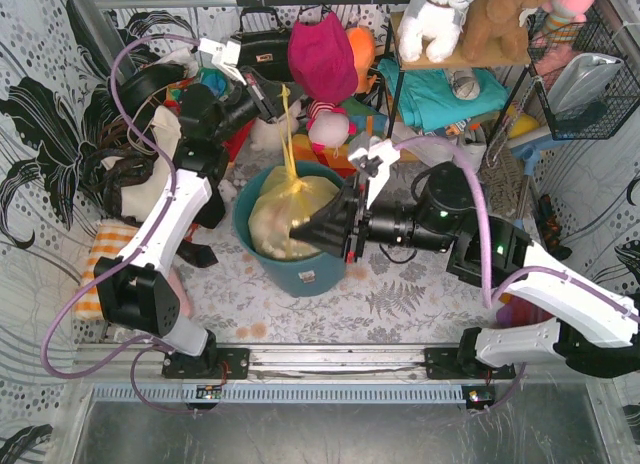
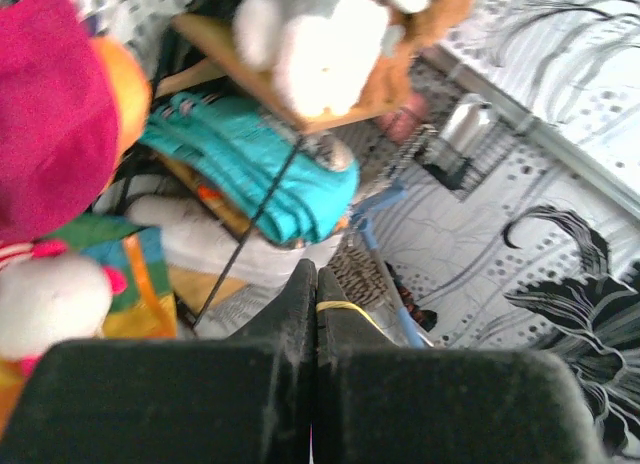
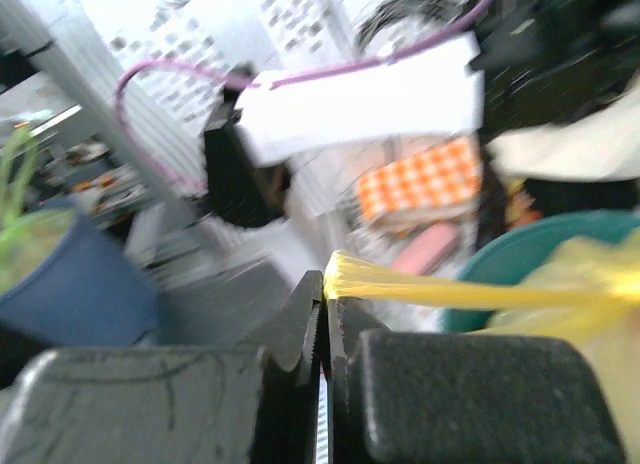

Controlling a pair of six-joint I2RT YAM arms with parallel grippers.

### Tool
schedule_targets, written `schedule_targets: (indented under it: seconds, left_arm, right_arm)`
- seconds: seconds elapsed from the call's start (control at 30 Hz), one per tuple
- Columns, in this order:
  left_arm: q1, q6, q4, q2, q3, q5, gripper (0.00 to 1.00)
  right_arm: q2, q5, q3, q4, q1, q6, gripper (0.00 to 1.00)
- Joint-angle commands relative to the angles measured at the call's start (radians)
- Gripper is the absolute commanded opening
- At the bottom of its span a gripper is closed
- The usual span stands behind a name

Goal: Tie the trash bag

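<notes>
Left gripper [image 1: 279, 98] pinches a trash bag [image 1: 285, 212] strand taut toward twelve o'clock; right gripper [image 1: 302, 229], reaching from three o'clock, clamps another

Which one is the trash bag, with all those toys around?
Find the round teal-blue bin in the middle of the table. The trash bag sits inside it, bulging above the rim. It is the only thin, see-through yellow thing, with a strand pulled straight up, unlike the solid pink bag behind.
</notes>
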Motion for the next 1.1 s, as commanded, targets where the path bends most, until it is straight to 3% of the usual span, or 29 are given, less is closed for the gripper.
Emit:
schedule_targets:
  seconds: [0.0, 0.07, 0.3, 0.5, 0.57, 0.63, 0.73, 0.87, 1.07]
  left_arm:
    - [-0.005, -0.097, 0.274, -0.034, -0.028, 0.157, 0.0]
    - [-0.018, -0.103, 0.27, -0.05, -0.03, 0.182, 0.0]
    - [-0.036, -0.08, 0.246, -0.097, -0.114, 0.159, 0.01]
    - [-0.035, -0.073, 0.234, -0.124, -0.137, 0.157, 0.16]
    - [-0.035, -0.073, 0.23, -0.139, -0.137, 0.151, 0.26]
    - [-0.035, -0.067, 0.201, -0.155, -0.129, 0.14, 0.43]
    - [-0.035, -0.021, 0.101, -0.175, -0.103, 0.122, 0.64]
    - [-0.035, 0.058, -0.064, -0.202, -0.059, 0.092, 0.77]
    - [-0.013, 0.182, -0.377, -0.206, 0.057, 0.148, 0.87]
  right_arm:
    - [0.028, 0.25, 0.12, 0.021, 0.001, -0.202, 0.0]
    - [0.046, 0.303, 0.126, 0.049, -0.017, -0.227, 0.0]
    - [0.092, 0.273, 0.072, 0.118, -0.122, -0.179, 0.0]
    - [0.156, 0.217, 0.086, 0.229, -0.209, -0.154, 0.0]
    - [0.198, 0.195, 0.137, 0.237, -0.216, -0.169, 0.04]
    - [0.226, 0.156, 0.195, 0.243, -0.219, -0.186, 0.11]
    - [0.269, 0.128, 0.287, 0.183, -0.219, -0.189, 0.37]
    - [0.275, 0.132, 0.359, 0.066, -0.218, -0.165, 0.54]
    - [0.309, 0.175, 0.587, -0.312, -0.218, -0.152, 0.71]
